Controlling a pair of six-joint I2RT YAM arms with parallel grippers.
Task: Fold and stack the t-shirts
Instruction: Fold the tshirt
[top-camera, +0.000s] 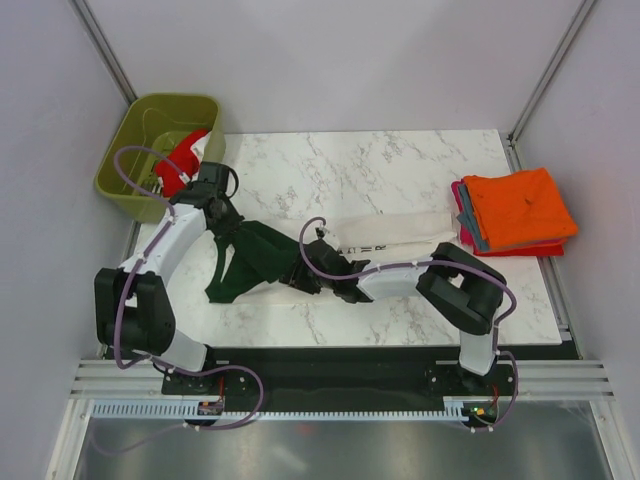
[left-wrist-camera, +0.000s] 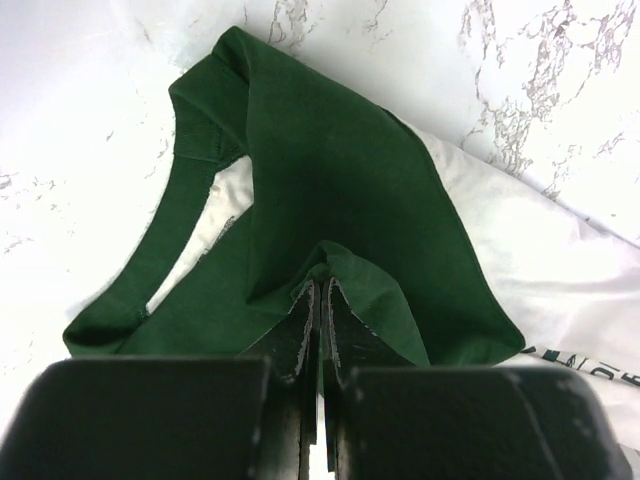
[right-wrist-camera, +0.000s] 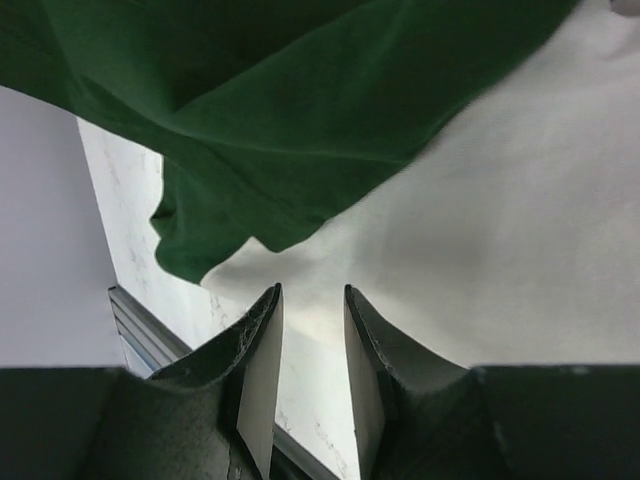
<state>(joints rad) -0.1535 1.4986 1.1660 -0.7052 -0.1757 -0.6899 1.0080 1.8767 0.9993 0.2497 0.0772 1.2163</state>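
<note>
Cream shirt (top-camera: 400, 232) lies mid-fold on the surface (top-camera: 380, 165), spread between the two sets of jaws.

The left jaws are pressed together on a pinch of its green sleeve (left-wrist-camera: 330, 180), and the cloth tents up at the nip. The right jaws stand apart over the cream body with nothing seen clamped between them. The cloth looks light, soft and limp, so it will likely sag and crease wherever it is unsupported; hems, sleeve ends or shoulder seams seem the best places to take hold. Well beyond the right jaws sits a stack of three shirts: orange (top-camera: 515, 205) over grey-blue (top-camera: 472, 235) over red (top-camera: 530, 250). Behind the left jaws, one bin (top-camera: 125, 165) holds one more red shirt (top-camera: 180, 160).
</note>
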